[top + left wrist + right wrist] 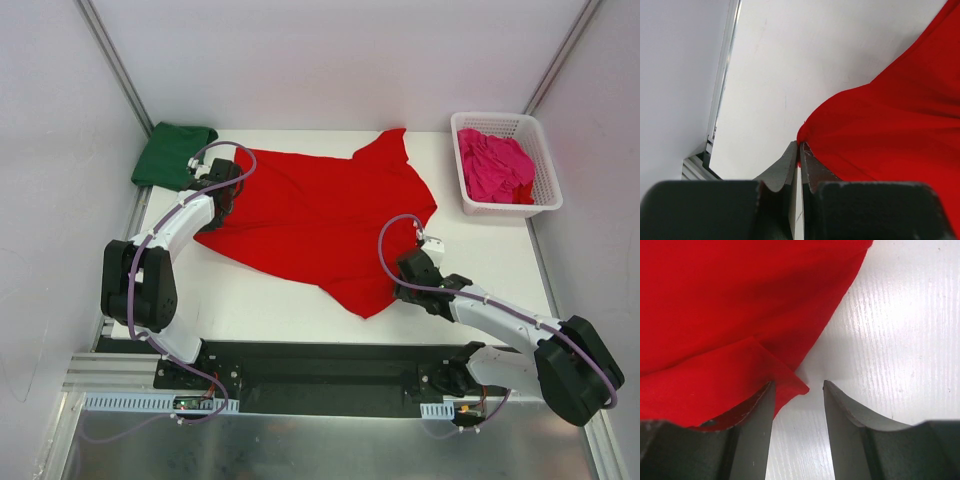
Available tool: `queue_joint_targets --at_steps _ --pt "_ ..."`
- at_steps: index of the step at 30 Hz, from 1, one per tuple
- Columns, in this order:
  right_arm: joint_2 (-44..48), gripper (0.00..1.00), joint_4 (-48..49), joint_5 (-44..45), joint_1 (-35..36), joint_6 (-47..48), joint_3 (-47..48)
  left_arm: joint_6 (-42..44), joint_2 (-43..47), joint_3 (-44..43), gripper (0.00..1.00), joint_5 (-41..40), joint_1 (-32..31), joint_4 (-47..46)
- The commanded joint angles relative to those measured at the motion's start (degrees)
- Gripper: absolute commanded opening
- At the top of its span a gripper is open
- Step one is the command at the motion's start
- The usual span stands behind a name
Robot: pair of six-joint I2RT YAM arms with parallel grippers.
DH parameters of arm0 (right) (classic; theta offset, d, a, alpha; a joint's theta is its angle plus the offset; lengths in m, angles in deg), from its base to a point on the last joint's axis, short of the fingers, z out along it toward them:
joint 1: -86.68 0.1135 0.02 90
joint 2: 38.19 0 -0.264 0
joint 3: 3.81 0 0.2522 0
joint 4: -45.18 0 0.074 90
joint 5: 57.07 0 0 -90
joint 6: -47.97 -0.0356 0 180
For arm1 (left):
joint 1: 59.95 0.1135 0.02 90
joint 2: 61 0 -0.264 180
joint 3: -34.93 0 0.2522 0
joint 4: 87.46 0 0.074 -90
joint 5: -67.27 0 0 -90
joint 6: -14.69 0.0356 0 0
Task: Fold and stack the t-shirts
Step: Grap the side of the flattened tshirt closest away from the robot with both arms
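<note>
Fold step on the red t-shirt (320, 215), spread mid-table: left gripper (800, 150) is clamped tight on its left edge, right gripper (799, 390) stands half open at the near-right corner with nothing pinched, so next it should close on that corner.

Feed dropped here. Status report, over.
Left gripper shut on red shirt edge. Right gripper open at its corner. Shirt spread out, unfolded. Nothing blocking.
</note>
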Motion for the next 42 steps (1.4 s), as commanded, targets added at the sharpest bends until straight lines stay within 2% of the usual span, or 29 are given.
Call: queue_joint_targets --at_steps 1,13,16,19,24,25,31,37,42 --pt "-0.9 0.47 2.8 0.2 0.1 0.4 -0.1 0.5 0.4 -1.8 0.00 0.1 0.5 0.9" --pt "-3.4 0.45 5.9 -1.7 0.0 0.2 -1.1 0.7 0.6 -1.8 0.00 0.0 0.5 0.9" --pt "-3.8 0.39 6.3 -1.9 0.0 0.2 -1.1 0.6 0.6 -1.8 0.00 0.0 0.5 1.0" --pt "-4.1 0.26 6.4 -1.9 0.0 0.3 -1.1 0.6 0.6 -1.8 0.00 -0.1 0.5 0.9" --pt "-4.1 0.09 6.6 -2.0 0.1 0.2 -1.4 0.6 0.3 -1.8 0.00 0.0 0.5 0.9" --pt "-4.1 0.02 6.6 -2.0 0.0 0.2 -1.4 0.6 0.3 -1.8 0.00 0.1 0.5 0.9" --pt "-1.6 0.02 4.2 -1.4 0.1 0.2 -0.7 0.5 0.2 -1.8 0.00 0.5 0.5 0.9" --pt "8.3 0.02 -6.4 2.2 0.0 1.1 3.3 0.1 0.7 -1.6 0.00 1.6 0.5 1.0" --pt "15.2 0.02 -15.9 6.6 0.0 3.2 10.1 -0.3 0.4 -1.7 0.00 3.0 0.4 0.8"
